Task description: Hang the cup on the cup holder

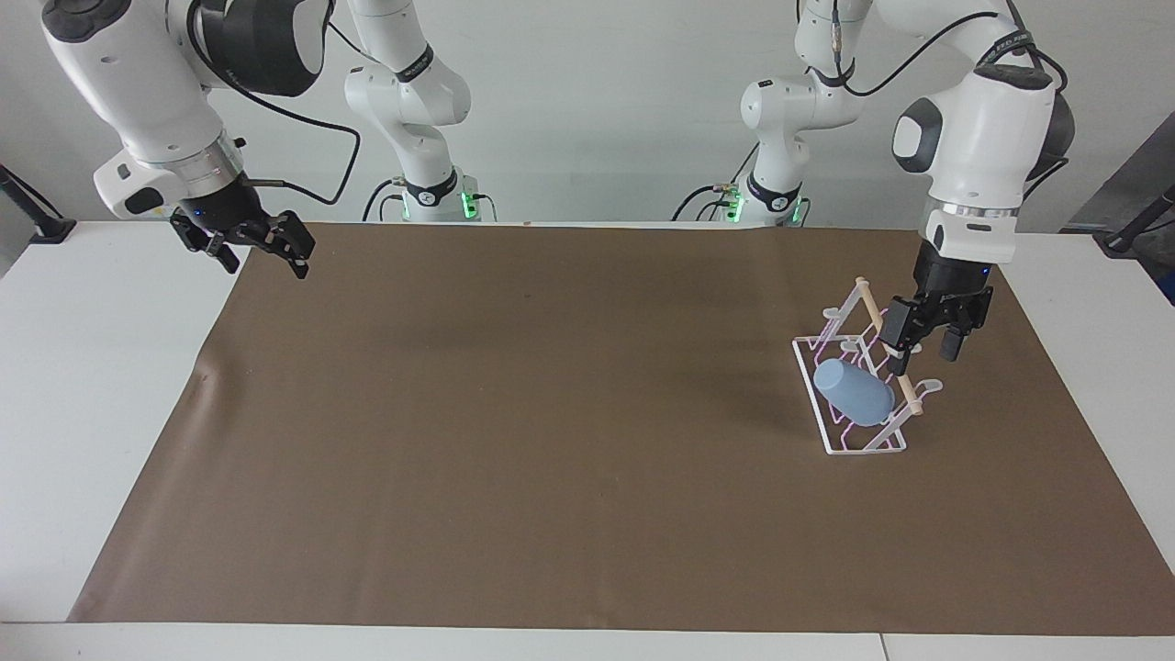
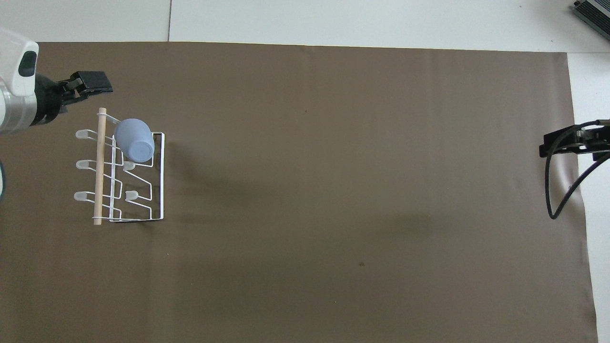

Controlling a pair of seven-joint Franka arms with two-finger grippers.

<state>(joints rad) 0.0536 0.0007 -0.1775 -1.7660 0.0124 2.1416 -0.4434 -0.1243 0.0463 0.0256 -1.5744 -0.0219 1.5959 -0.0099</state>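
Note:
The light blue cup (image 1: 854, 392) (image 2: 135, 139) sits tilted, mouth down, over a prong of the white wire cup holder (image 1: 863, 449) (image 2: 157, 190), at the rack's end farther from the robots. Nothing grips the cup. My left gripper (image 1: 923, 352) (image 2: 84, 86) hangs open and empty in the air just above the end of the rack's wooden dowel (image 1: 881, 335) (image 2: 99, 166), clear of the cup. My right gripper (image 1: 268, 257) (image 2: 569, 143) waits open and empty above the mat's edge at the right arm's end of the table.
A brown mat (image 1: 551, 413) (image 2: 333, 190) covers most of the white table (image 1: 92, 367). The rack's other prongs (image 2: 128, 194) carry nothing. A black cable (image 2: 555, 205) loops above the right gripper.

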